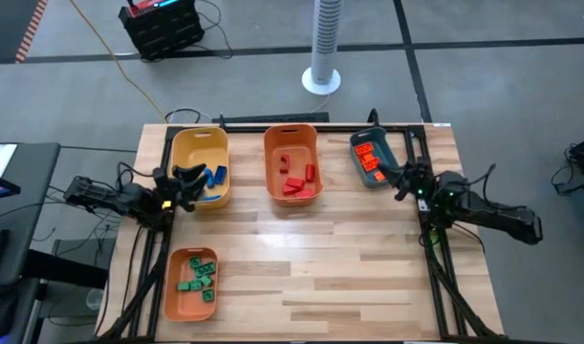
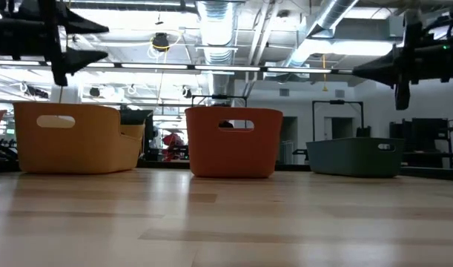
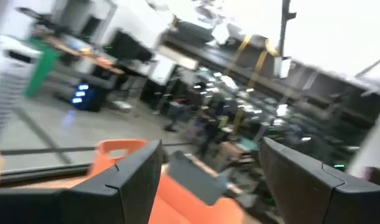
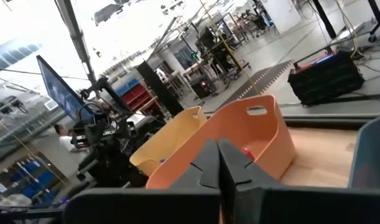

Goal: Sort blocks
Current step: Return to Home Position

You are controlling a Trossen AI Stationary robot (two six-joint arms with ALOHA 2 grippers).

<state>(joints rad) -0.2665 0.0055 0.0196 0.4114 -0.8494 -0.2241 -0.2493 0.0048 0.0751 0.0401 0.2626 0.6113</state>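
L gripper (image 1: pixel 189 179) hangs at the left rim of the yellow bin (image 1: pixel 200 143), raised off the table (image 1: pixel 320 258); in its wrist view the two fingers (image 3: pixel 140 177) stand wide apart w/ nothing between them, so it's open and empty. R gripper (image 1: pixel 403 179) sits by the near right corner of the teal bin (image 1: pixel 379 178), also up in the air; its wrist view shows the fingers (image 4: pixel 208 163) pressed together tip to tip, closed on nothing. Blocks are all in bins, none loose on the wood: blue blocks (image 1: pixel 216 176) in the yellow bin at back left, red blocks (image 1: pixel 294 182) in the orange bin (image 1: pixel 292 137) at back middle, orange blocks (image 1: pixel 367 156) in the teal bin at back right, green blocks (image 1: pixel 198 276) in the second orange bin (image 1: pixel 173 287) at front left. Low view has the 3 back bins in a row, yellow (image 2: pixel 78 137), orange (image 2: pixel 233 141), teal (image 2: pixel 356 156), both arms high above the tabletop at the top corners. R wrist view looks past the orange bin (image 4: pixel 252 134) to the yellow one (image 4: pixel 171 134), w/ the other arm beyond it. White tower fan (image 1: pixel 324 48) stands on the floor behind the table.
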